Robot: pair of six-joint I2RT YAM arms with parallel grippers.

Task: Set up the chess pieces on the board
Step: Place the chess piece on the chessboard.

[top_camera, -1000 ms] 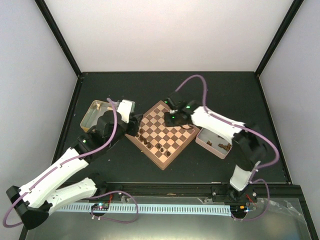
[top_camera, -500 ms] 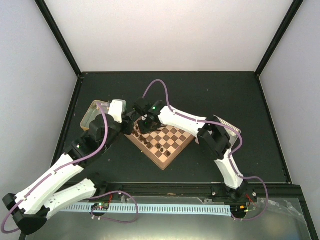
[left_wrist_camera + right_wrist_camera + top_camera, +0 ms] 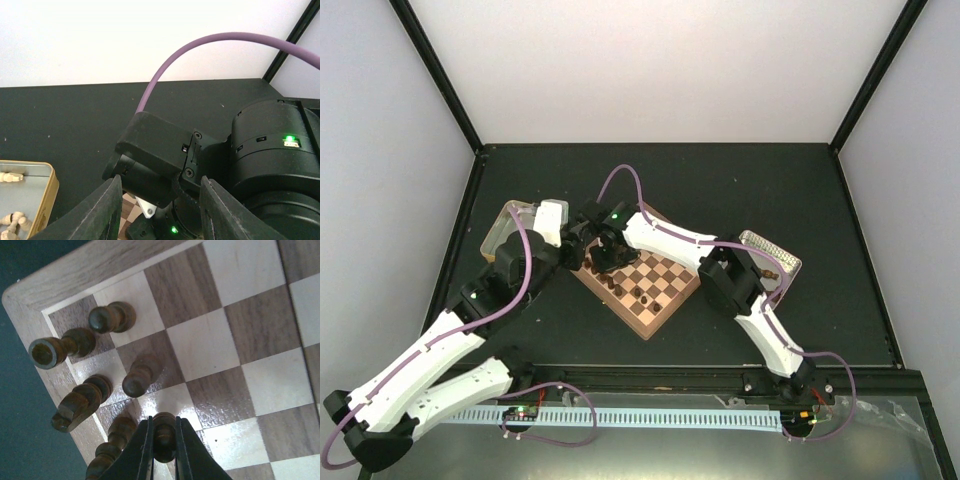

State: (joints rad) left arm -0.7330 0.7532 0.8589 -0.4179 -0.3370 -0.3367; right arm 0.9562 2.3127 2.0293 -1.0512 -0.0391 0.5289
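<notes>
We see the right pincer [image 3: 164, 442] clamped narrowly on one dark piece [image 3: 164, 432] over the board [image 3: 80, 267], near its corner, where five more chess pieces [image 3: 140, 377] stand. The left pincer [image 3: 160, 212] hangs half-spread, gripping nothing, beside the gold tray [image 3: 47, 185] of pale pieces [image 3: 10, 176] on the table [image 3: 75, 115]. From above, the board lies mid-table, its left corner under both wrists.
</notes>
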